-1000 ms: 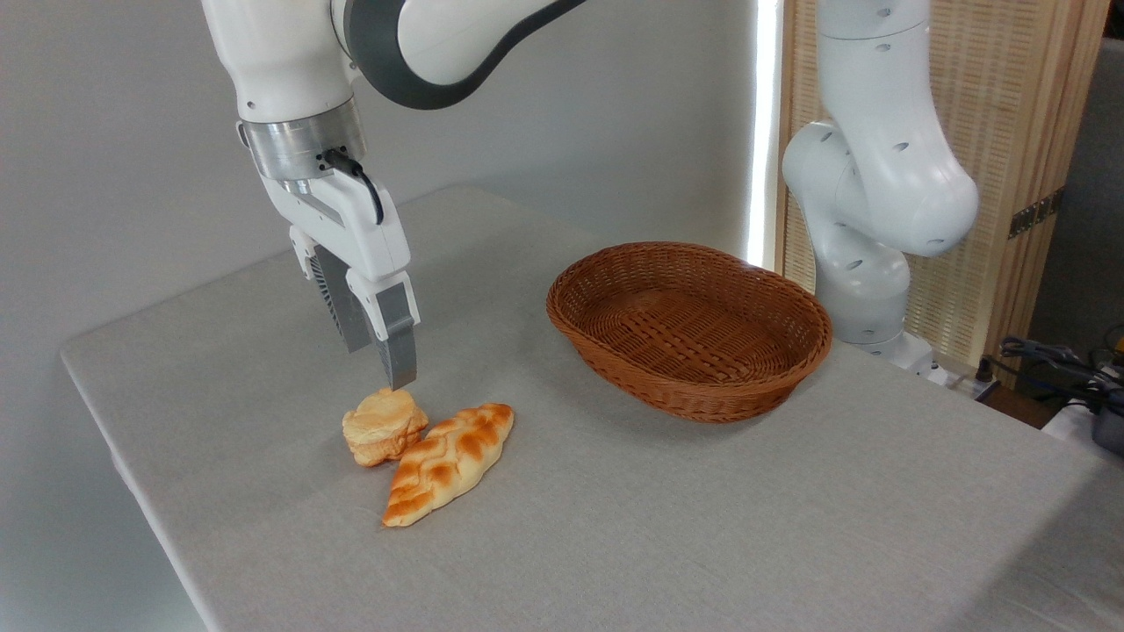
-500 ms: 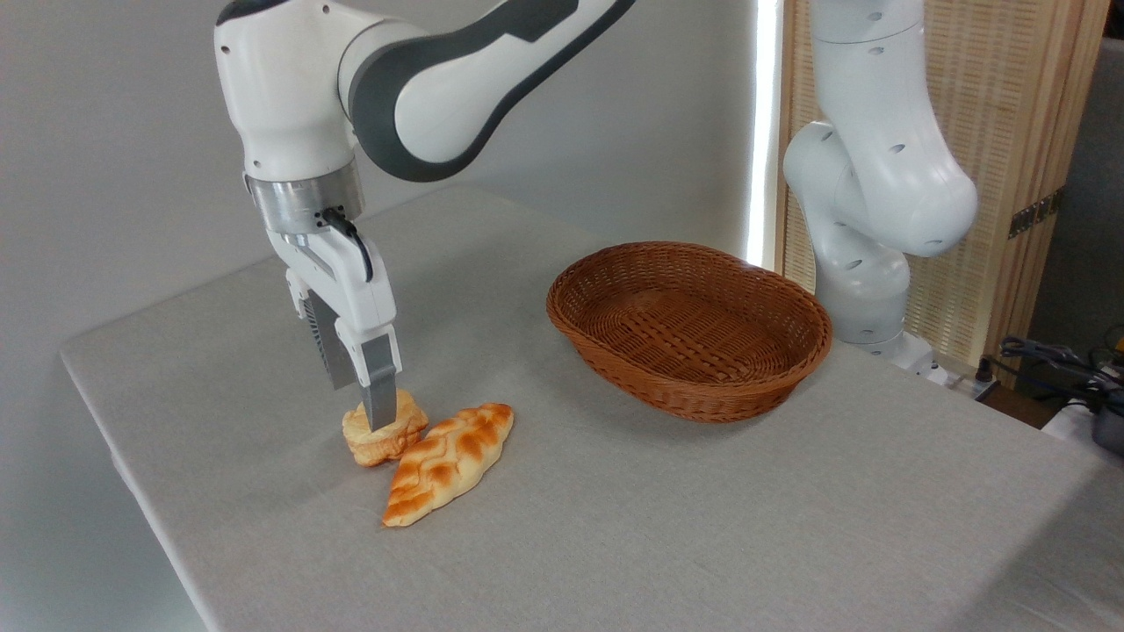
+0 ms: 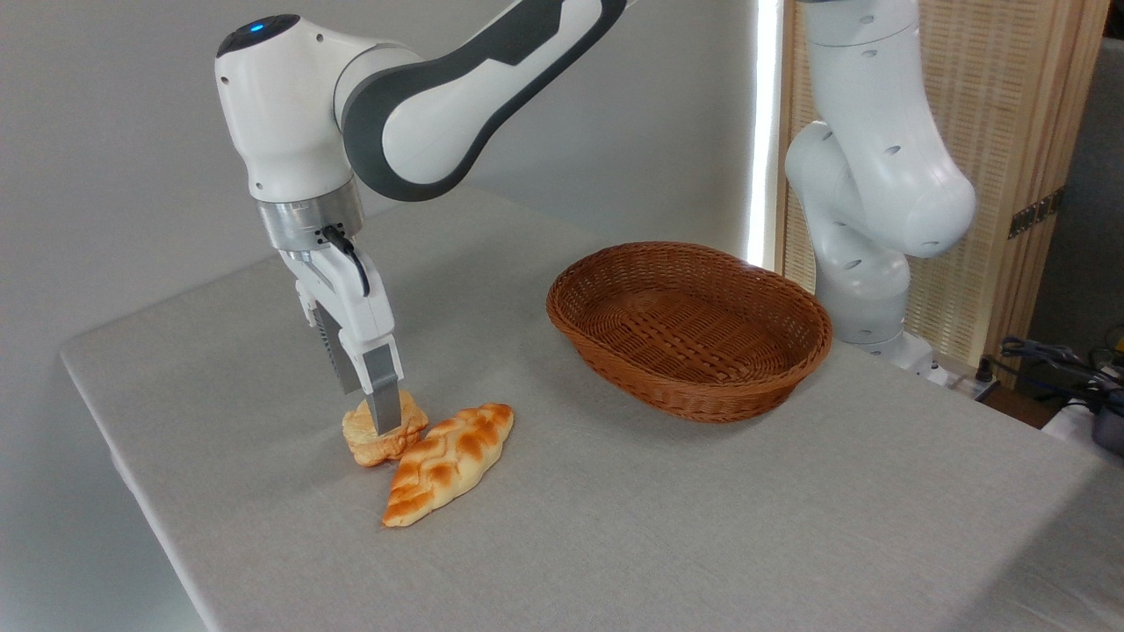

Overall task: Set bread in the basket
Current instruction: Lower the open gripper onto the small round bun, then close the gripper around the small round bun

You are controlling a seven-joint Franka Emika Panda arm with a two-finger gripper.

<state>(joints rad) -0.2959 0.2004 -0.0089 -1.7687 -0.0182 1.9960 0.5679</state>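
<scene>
The bread [image 3: 358, 436], a small pale golden layered bun, lies on the grey tablecloth at front left. It touches the long side of a braided loaf [image 3: 448, 461]. My gripper [image 3: 376, 418] is lowered over the bun and stands open. Its near finger [image 3: 383, 399] hangs in front of the bun's top, while the far finger's tip shows just above the bun's back edge. I see no squeeze on the bun. The basket [image 3: 615, 369], oval brown wicker with low sides, stands to the right with nothing in it.
The arm's white base [image 3: 865, 290] rises behind the basket's right end. A wooden slatted screen [image 3: 1010, 132] stands at the back right, with cables [image 3: 1062, 360] beside the table edge. The table's left edge [image 3: 114, 439] is close to the bun.
My gripper has come down from just above the bun until its fingers straddle the bun. The bun, loaf and basket have not moved.
</scene>
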